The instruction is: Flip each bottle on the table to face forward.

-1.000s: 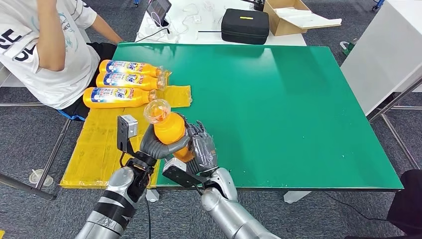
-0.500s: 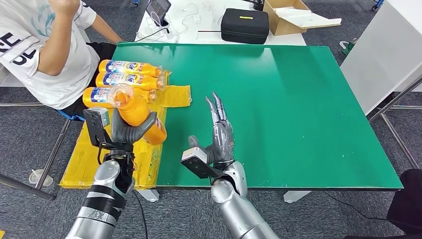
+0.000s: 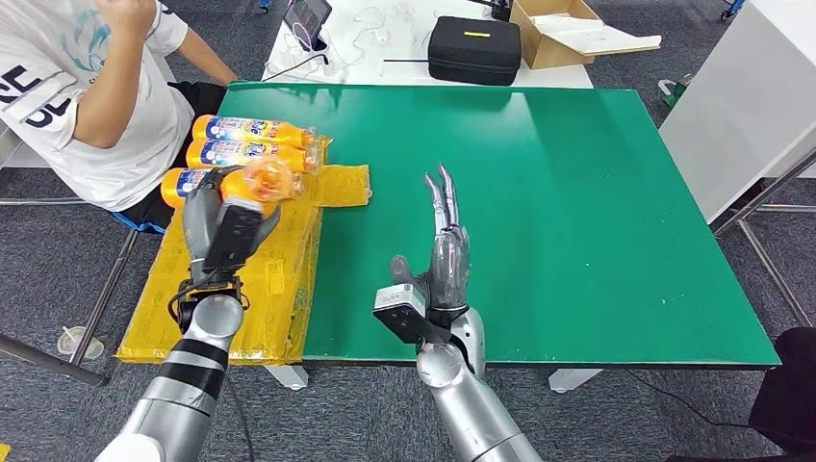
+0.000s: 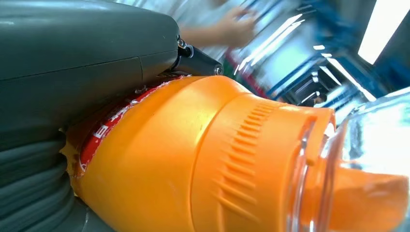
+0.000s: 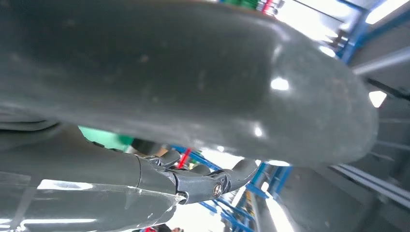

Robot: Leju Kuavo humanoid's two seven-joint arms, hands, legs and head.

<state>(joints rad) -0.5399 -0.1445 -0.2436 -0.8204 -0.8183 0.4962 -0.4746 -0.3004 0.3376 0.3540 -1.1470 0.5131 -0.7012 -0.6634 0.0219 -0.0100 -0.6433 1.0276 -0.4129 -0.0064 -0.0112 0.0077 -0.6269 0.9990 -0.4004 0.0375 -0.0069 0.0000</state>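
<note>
Left hand (image 3: 223, 231) gripping orange bottle (image 3: 258, 183) over yellow mat (image 3: 279, 279)
Lower label-up beside row; right hand (image 3: 445, 260) fingers splaying empty

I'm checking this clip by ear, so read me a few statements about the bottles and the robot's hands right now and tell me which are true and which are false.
1. The left hand holds an orange bottle. True.
2. The right hand grips a bottle as well. False: it holds nothing, its fingers stretched out over the green table.
3. Three labelled bottles lie on their sides near the table's far left corner. True.
4. The held bottle rests flat on the yellow sheet. False: it is lifted in the left hand above the sheet.
5. A person in a white shirt sits beside the table's left side. True.
</note>
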